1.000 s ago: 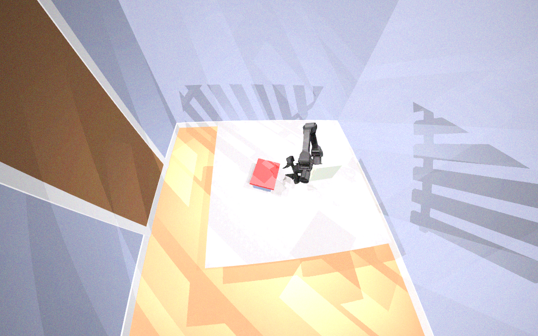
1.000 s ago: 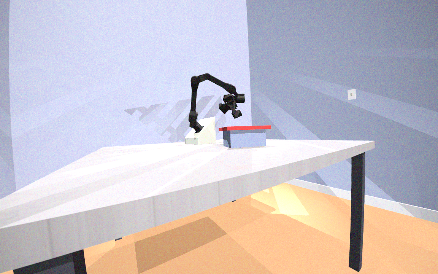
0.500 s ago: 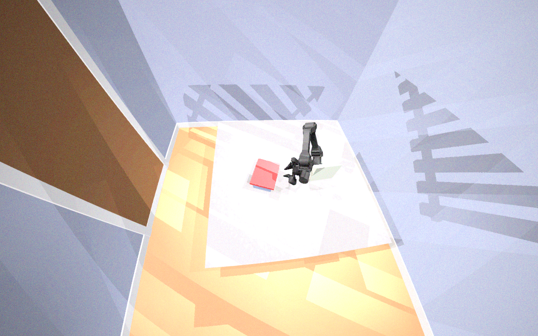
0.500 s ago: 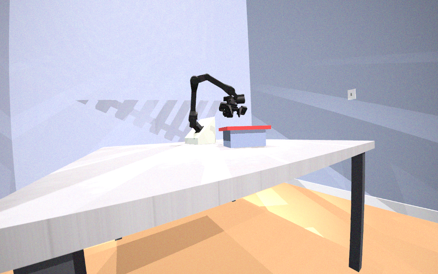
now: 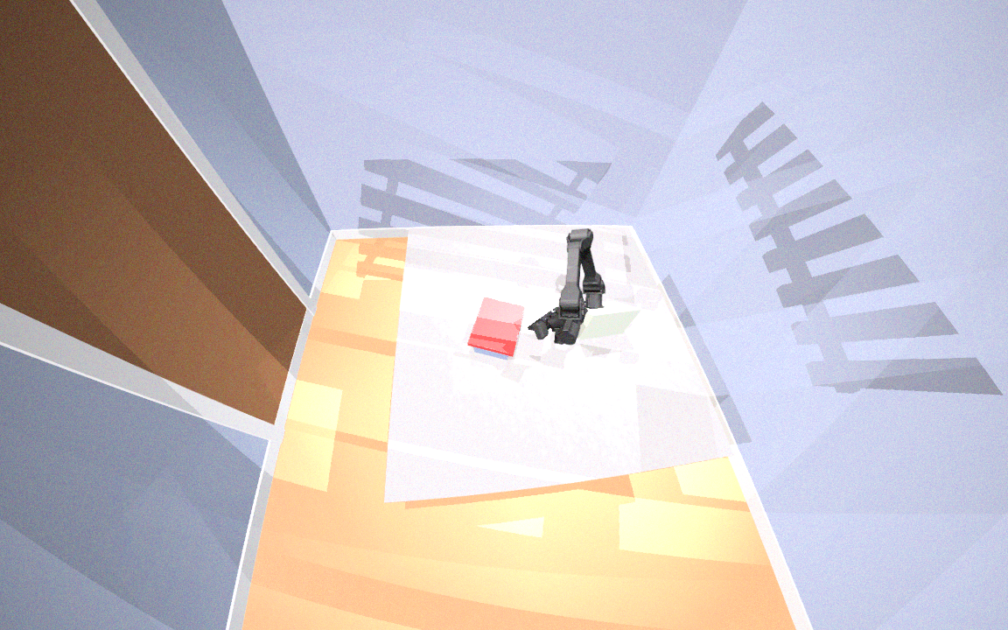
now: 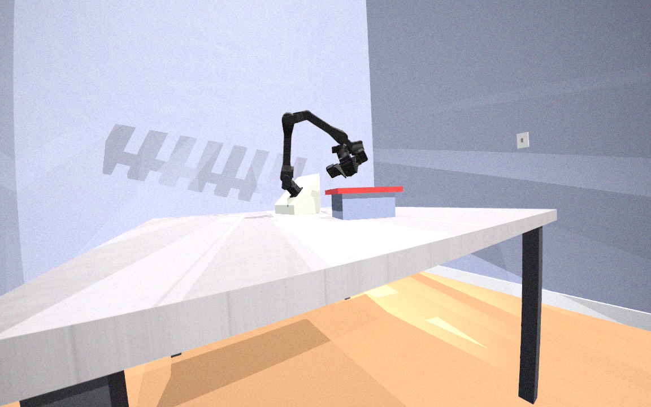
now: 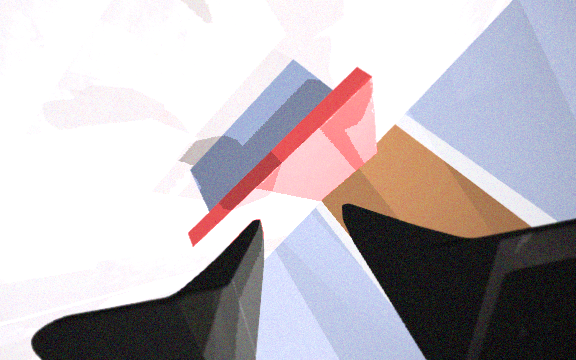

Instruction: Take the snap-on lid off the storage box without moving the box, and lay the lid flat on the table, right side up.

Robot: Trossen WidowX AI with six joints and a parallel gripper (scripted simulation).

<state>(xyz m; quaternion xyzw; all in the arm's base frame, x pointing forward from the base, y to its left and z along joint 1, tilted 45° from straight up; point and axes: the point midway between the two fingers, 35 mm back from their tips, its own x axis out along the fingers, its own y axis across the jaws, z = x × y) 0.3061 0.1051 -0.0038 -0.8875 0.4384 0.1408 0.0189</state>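
Note:
The red lid (image 5: 498, 322) (image 6: 368, 190) (image 7: 313, 162) sits flat on top of the blue storage box (image 5: 490, 353) (image 6: 368, 207) (image 7: 263, 117). Its rim overhangs the box walls. The box stands on the white table (image 5: 492, 438) (image 6: 216, 263) (image 7: 43, 210). My gripper (image 5: 534, 330) (image 6: 338, 175) (image 7: 302, 218) is open about halfway, with nothing between the fingers. It hangs above lid height, to the right of the lid in the top view, and does not touch it. In the wrist view the lid and box appear tilted, beyond the fingertips.
A pale green wedge-shaped block (image 5: 611, 323) (image 6: 311, 194) stands on the table by the arm's base, on the side of the arm away from the box in the top view. A wall rises behind the table's back edge.

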